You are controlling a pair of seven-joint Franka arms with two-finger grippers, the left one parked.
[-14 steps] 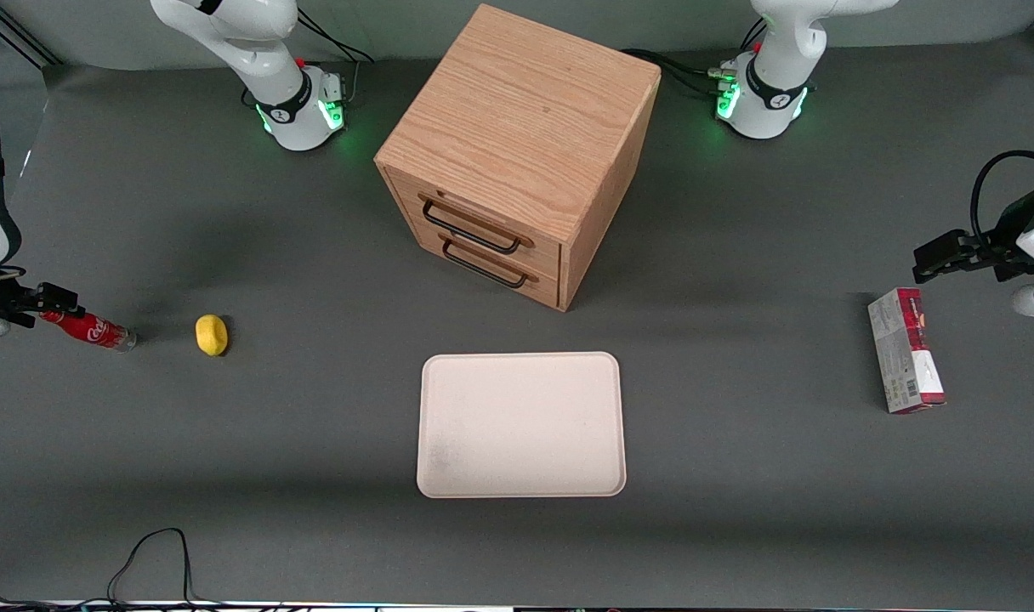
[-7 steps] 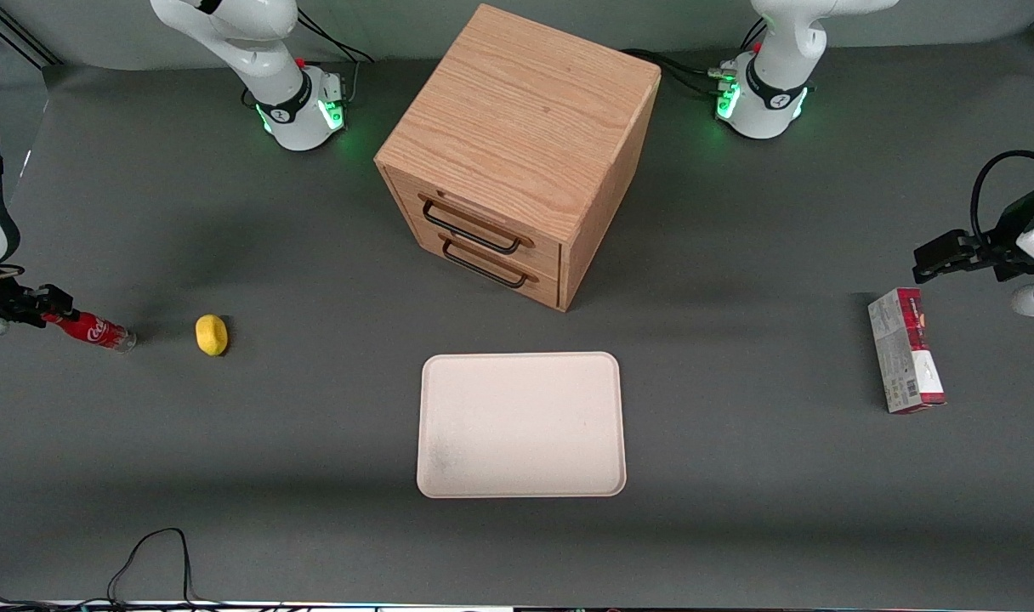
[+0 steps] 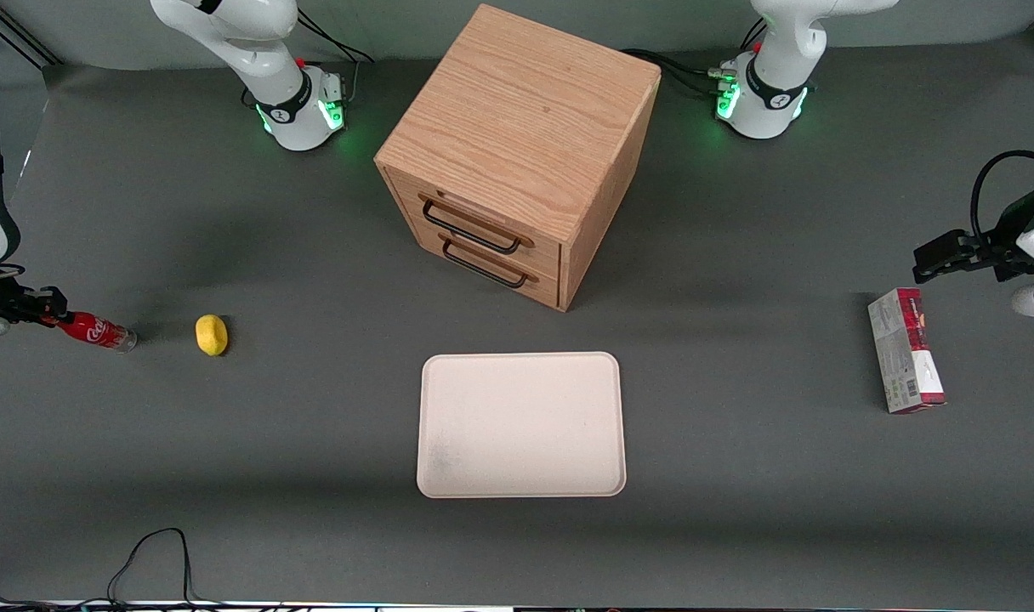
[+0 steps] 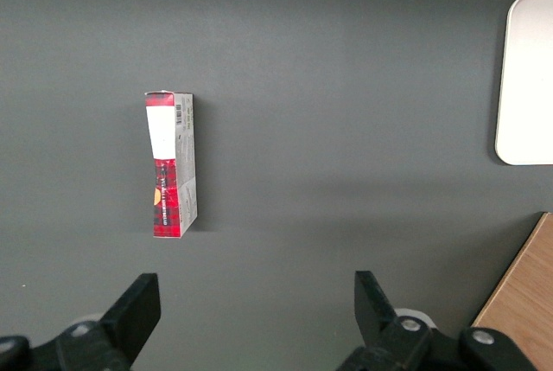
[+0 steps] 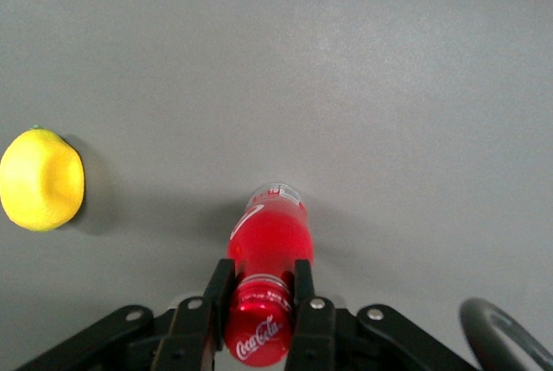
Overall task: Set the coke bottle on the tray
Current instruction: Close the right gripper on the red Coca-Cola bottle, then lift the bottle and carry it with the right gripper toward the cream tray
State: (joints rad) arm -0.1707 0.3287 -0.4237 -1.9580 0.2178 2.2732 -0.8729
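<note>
The coke bottle [image 3: 96, 331], small and red with white script, stands on the grey mat at the working arm's end of the table. My right gripper [image 3: 49, 308] is at its cap end. In the right wrist view the gripper [image 5: 261, 269] has its two black fingers pressed on both sides of the red cap, and the bottle [image 5: 268, 233] points away with its clear base down. The cream-white tray [image 3: 521, 425] lies flat mid-table, nearer the front camera than the cabinet, with nothing on it. Its corner also shows in the left wrist view [image 4: 527, 77].
A yellow lemon [image 3: 212, 334] lies close beside the bottle's base, toward the tray; it also shows in the right wrist view [image 5: 41, 179]. A wooden drawer cabinet [image 3: 517, 144] stands mid-table. A red-and-white carton [image 3: 906, 361] lies toward the parked arm's end.
The gripper's fingers have drawn in at the bottle's cap end. The bottle stays in about the same place on the mat.
</note>
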